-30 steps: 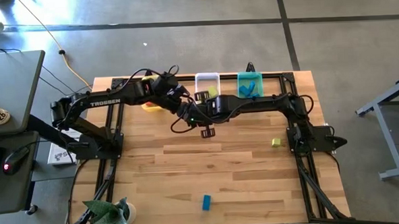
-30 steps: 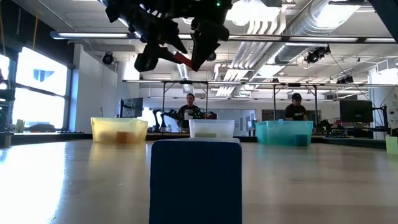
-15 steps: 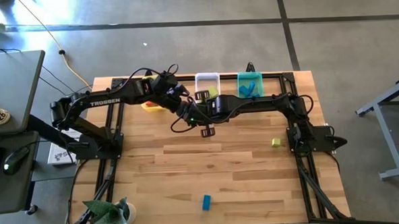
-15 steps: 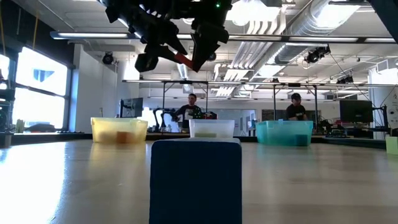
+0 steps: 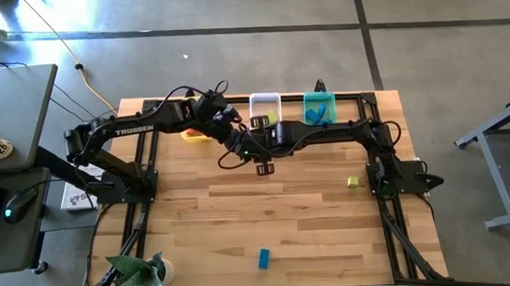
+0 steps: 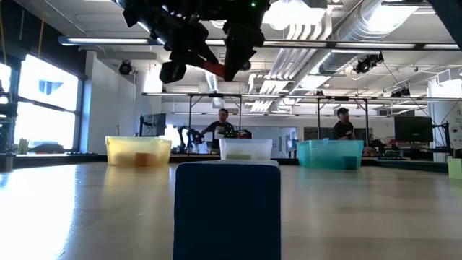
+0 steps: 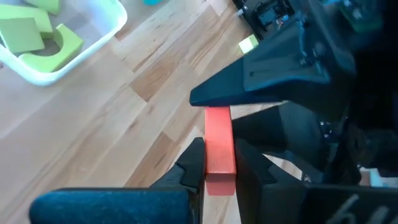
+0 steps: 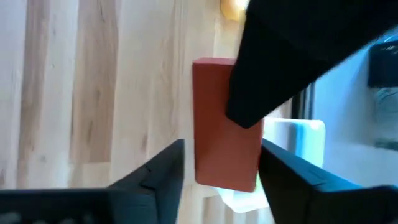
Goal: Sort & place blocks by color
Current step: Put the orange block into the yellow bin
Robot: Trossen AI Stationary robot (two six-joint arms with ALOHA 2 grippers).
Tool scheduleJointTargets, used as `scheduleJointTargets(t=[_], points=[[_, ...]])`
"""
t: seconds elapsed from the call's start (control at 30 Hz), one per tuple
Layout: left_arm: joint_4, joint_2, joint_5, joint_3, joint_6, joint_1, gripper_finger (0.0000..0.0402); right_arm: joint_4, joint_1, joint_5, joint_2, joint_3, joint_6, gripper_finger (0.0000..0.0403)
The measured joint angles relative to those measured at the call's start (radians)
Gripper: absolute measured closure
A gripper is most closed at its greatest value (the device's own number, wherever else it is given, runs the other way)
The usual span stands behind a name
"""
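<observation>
Red-orange is what sits between both my pairs of jaws: one short red block (image 7: pixel 219 149), held up in the air above the wooden surface (image 5: pixel 310 218), just left of centre in the upper half of the high view. My left jaws are clamped tight on one end of it. My right jaws stand around the other end, parted a little – a sliver of gap shows on each side of the block in the right wrist view, so they are not gripping. In the low view the block shows as a slanted red sliver at the top centre of the frame, among the dark fingers.

Along the top edge of the surface in the high view stand three bins: the yellow bin (image 5: pixel 192 134) partly under my left arm, the clear bin (image 5: pixel 264 99) beside it, and the teal bin (image 5: pixel 319 99) to its right. Yellow-green blocks (image 7: pixel 25 31) lie in the clear bin. Two blocks lie loose on the surface – a blue block (image 5: pixel 263 258) at lower centre and a yellow-green block (image 5: pixel 352 182) at the right.
</observation>
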Motion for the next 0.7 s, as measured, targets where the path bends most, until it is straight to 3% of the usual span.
scheduleJointTargets(t=[0.2,0.43,0.7], points=[[-0.004,0.003,-0.019,-0.001,0.014,0.000,0.0372,-0.046,-0.007,0.024,-0.001,0.004,0.056,0.0175],[-0.016,0.003,-0.121,-0.002,0.030,0.023,0.0372,-0.143,-0.025,0.045,-0.003,0.004,0.096,0.0169],[-0.134,0.003,-0.412,-0.005,0.058,0.080,0.0372,-0.246,-0.085,0.084,-0.008,0.007,0.215,0.0168]])
